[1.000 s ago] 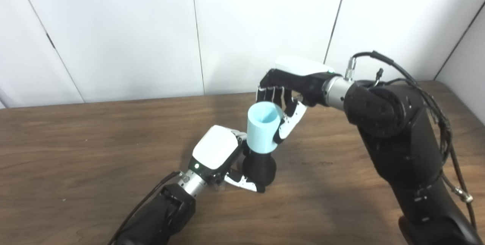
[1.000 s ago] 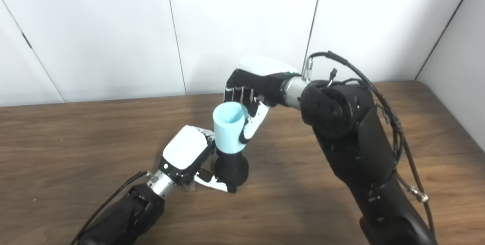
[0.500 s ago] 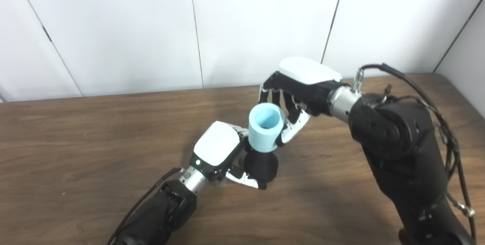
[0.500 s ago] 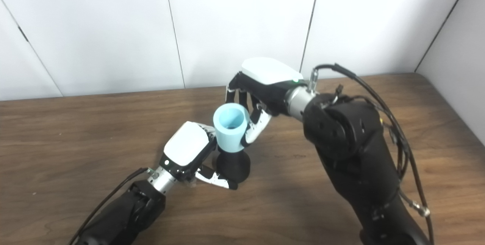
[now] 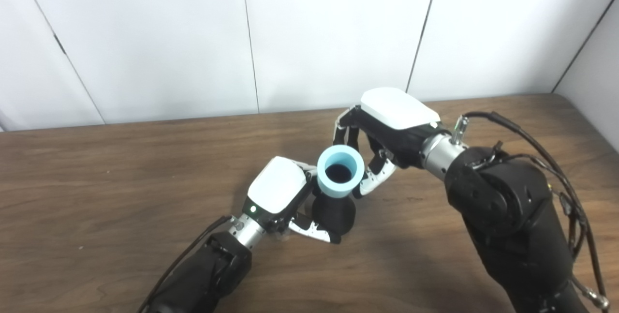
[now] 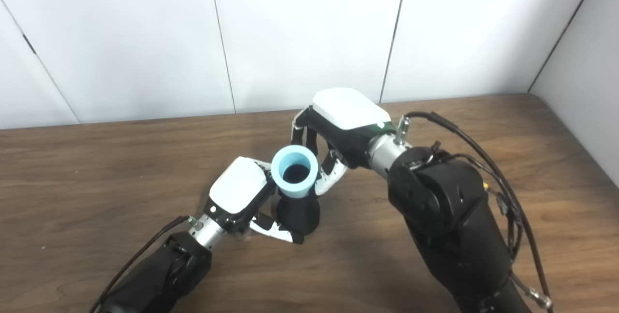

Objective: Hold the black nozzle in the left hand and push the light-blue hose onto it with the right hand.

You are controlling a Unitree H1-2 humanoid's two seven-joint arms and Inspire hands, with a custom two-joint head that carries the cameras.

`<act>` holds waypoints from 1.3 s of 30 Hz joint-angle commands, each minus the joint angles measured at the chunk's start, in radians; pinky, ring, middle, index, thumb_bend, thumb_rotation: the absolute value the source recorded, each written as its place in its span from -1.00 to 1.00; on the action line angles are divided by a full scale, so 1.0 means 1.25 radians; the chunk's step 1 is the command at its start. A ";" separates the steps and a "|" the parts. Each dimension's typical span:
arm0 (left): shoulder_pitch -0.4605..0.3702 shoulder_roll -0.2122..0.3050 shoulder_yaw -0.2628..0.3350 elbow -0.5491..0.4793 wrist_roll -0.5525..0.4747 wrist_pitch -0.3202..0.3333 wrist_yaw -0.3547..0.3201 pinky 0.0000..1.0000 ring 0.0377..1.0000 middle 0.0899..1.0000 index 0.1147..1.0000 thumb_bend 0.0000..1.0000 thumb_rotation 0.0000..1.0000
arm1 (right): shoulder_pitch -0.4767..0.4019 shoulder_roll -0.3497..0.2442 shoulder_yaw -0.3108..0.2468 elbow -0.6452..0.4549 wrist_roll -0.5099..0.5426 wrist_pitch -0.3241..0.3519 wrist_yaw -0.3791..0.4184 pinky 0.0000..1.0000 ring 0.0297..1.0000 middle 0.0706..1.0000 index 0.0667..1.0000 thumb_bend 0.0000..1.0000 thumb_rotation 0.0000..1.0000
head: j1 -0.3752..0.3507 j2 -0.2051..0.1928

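Left eye view: the push-on step looks well along. The light-blue hose (image 5: 340, 170) sits over the black nozzle (image 5: 333, 214) near the table's (image 5: 96, 182) middle; next, press straight down.

Right eye view: the left hand (image 6: 242, 197) grasps the nozzle; the right hand (image 6: 338, 131) curls around the hose.

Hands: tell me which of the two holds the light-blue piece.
The right hand, entering from the right, wraps the light-blue hose. The left hand instead grips the black nozzle beneath it.
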 commanded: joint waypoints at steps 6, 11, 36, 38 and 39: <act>0.212 -0.004 -0.072 0.104 0.010 0.006 -0.018 -0.44 -0.41 -0.32 -0.08 0.03 -1.00 | 0.021 0.002 -0.025 0.000 0.027 0.022 0.003 -0.71 -0.60 -0.25 -0.09 0.05 -1.00 | 0.001 0.001; 0.213 -0.004 -0.070 0.102 0.007 0.007 -0.024 -0.44 -0.41 -0.32 -0.08 0.03 -1.00 | 0.019 0.008 -0.058 0.028 0.072 0.053 0.020 -0.35 -0.22 -0.07 -0.15 0.05 -1.00 | 0.001 -0.002; 0.209 -0.011 -0.067 0.128 0.005 -0.002 -0.016 -0.42 -0.39 -0.31 -0.08 0.03 -1.00 | -0.047 0.109 -0.216 0.051 0.014 0.054 0.194 -0.28 -0.09 -0.01 -0.16 0.05 -1.00 | -0.001 -0.019; 0.209 -0.011 -0.067 0.128 0.004 -0.005 -0.013 -0.39 -0.35 -0.30 -0.07 0.03 -1.00 | -0.049 0.109 -0.220 0.051 0.018 0.054 0.196 -0.26 -0.09 -0.01 -0.17 0.04 -1.00 | -0.001 -0.019; 0.208 -0.011 -0.068 0.130 0.006 -0.005 -0.011 -0.39 -0.35 -0.29 -0.07 0.03 -1.00 | -0.050 0.107 -0.220 0.052 0.021 0.054 0.196 -0.25 -0.08 -0.01 -0.17 0.04 -1.00 | -0.002 -0.019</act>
